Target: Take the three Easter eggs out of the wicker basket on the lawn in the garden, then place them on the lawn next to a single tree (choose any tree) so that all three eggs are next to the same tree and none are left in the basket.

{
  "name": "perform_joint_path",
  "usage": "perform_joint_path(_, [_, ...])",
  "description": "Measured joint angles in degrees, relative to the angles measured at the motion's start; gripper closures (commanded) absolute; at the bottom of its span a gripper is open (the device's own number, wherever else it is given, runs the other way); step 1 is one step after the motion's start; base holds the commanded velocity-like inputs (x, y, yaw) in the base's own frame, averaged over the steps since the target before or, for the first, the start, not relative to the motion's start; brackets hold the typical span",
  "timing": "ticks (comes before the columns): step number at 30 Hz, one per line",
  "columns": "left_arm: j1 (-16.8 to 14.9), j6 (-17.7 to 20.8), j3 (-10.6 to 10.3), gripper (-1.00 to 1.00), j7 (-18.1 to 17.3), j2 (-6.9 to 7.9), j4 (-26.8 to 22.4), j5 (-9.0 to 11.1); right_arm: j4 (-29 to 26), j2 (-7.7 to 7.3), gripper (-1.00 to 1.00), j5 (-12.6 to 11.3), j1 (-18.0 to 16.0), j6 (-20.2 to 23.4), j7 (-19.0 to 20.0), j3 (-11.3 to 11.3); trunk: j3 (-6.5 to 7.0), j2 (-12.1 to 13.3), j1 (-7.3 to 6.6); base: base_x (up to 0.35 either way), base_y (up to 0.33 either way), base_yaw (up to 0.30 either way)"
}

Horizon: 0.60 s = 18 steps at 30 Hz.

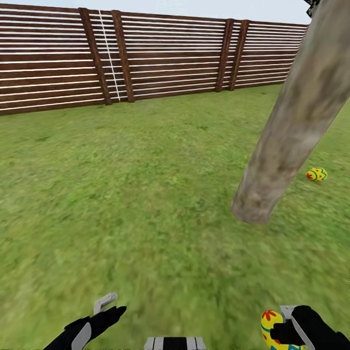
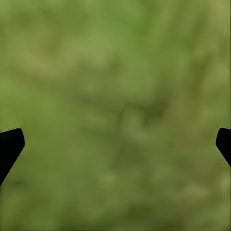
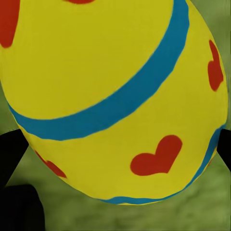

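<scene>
The right hand [image 1: 284, 330] is clamped on an Easter egg [image 1: 270, 329], yellow with blue bands and red marks, low over the lawn [image 1: 146, 194]. In the right wrist view this held egg [image 3: 115, 96] sits between the two dark fingers [image 3: 9, 154], touching both, with blurred grass behind it.

The left hand [image 1: 109, 311] hangs released over the grass, its fingers spread apart with nothing between them; the left wrist view shows its two dark fingertips [image 2: 9, 147] far apart at the edges, with blurred green lawn between.

Ahead of the right hand, well apart from it, stands the grey-brown trunk of the tree [image 1: 287, 131], leaning in the head view. A second egg [image 1: 317, 174] lies on the lawn just beside the trunk's base, on the far side from the left hand. Beyond the tree, well away from both hands, a brown slatted wooden fence [image 1: 165, 53] runs across the garden's edge.
</scene>
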Motion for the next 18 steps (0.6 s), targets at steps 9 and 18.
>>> perform_joint_path(9, [0.0, -0.17, 0.0, -1.0, -0.18, 0.0, -0.03, 0.05, 0.0, 0.05, 1.0, 0.0, 0.0, 0.0, 0.01, 0.01, -0.89, -0.06, 0.08, 0.05, 0.0, 0.0])
perform_joint_path(18, [0.0, -0.18, 0.0, -1.0, -0.18, 0.0, 0.09, 0.09, 0.0, 0.16, 1.0, 0.0, 0.0, 0.0, -0.03, 0.01, -0.89, -0.06, 0.07, 0.319, -0.008, 0.0])
